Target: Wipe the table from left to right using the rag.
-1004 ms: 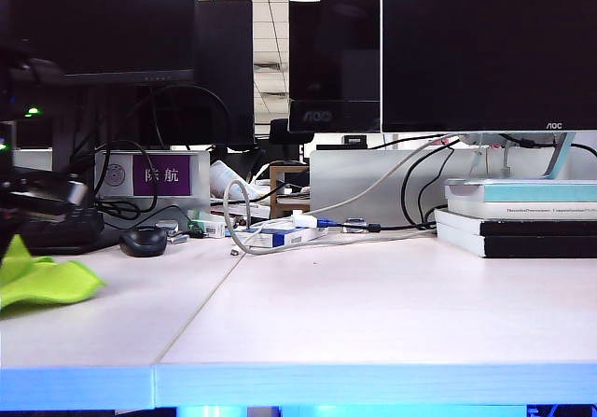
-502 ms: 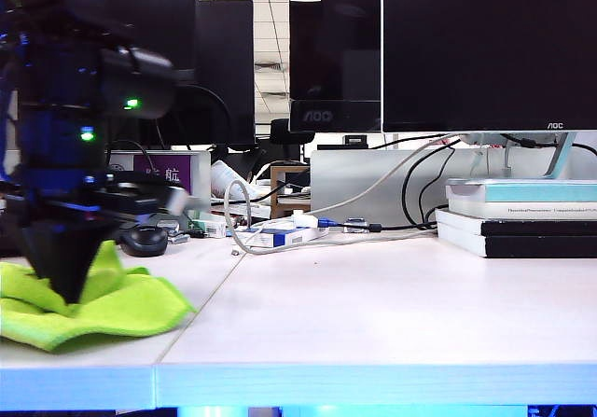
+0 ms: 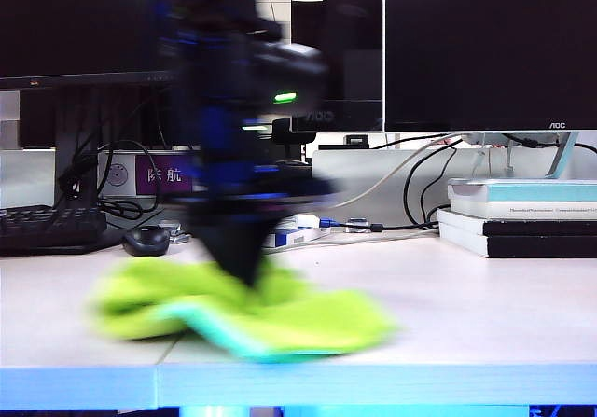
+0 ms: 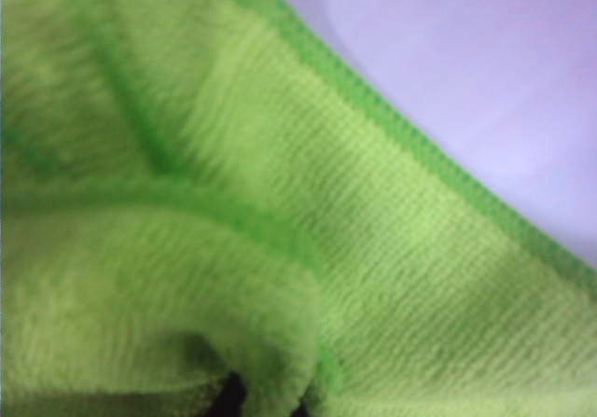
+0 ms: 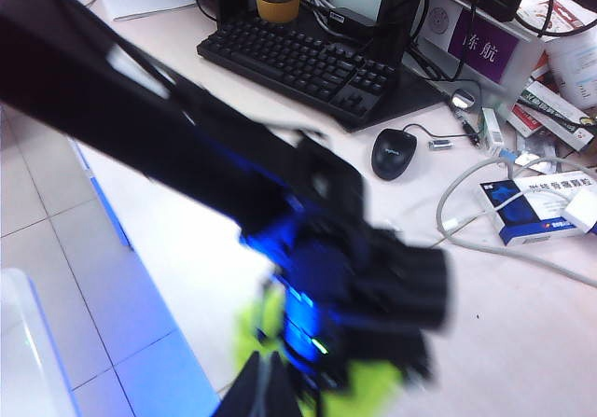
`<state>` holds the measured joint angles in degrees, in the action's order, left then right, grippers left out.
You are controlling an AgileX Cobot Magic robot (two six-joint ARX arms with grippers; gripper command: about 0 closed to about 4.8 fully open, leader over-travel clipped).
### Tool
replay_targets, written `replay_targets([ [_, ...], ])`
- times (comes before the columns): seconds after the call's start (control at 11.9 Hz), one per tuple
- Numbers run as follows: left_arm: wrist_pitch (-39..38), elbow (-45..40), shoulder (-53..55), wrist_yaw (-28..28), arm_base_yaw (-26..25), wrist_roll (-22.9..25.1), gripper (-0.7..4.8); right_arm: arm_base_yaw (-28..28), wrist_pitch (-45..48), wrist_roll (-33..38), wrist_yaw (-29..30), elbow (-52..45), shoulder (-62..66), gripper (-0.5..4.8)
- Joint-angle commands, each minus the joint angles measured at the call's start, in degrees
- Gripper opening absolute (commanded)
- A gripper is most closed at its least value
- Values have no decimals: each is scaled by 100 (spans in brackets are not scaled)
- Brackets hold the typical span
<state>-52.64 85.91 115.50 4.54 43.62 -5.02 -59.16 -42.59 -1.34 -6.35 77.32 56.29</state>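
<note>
While the rag [image 3: 247, 312] lies spread lengthwise along the desk's [image 3: 466, 314] front edge, across the panel seam, the left hand [image 3: 241, 270], clamped on its bunched middle, is mid-wipe; next it should drag rightward. The right hand, closed and empty, isn't visible.

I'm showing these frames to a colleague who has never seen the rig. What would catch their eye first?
First the bright yellow-green rag, bunched on the pale table near its front edge, across the panel seam. Next the blurred dark left arm coming down onto it, its left gripper shut on the cloth; the left wrist view shows almost only fuzzy fabric. The right gripper is not identifiable; behind stand black monitors and, at right, stacked books.
</note>
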Motion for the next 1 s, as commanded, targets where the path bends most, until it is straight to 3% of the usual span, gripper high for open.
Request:
replay_targets([
  [0.08, 197, 319, 444, 223, 219, -15, -5, 11, -212, -17, -229, 15, -144, -1],
  [1.0, 116, 1519, 1300, 450, 1027, 7, -5, 584, -568, -15, -422, 15, -426, -1],
])
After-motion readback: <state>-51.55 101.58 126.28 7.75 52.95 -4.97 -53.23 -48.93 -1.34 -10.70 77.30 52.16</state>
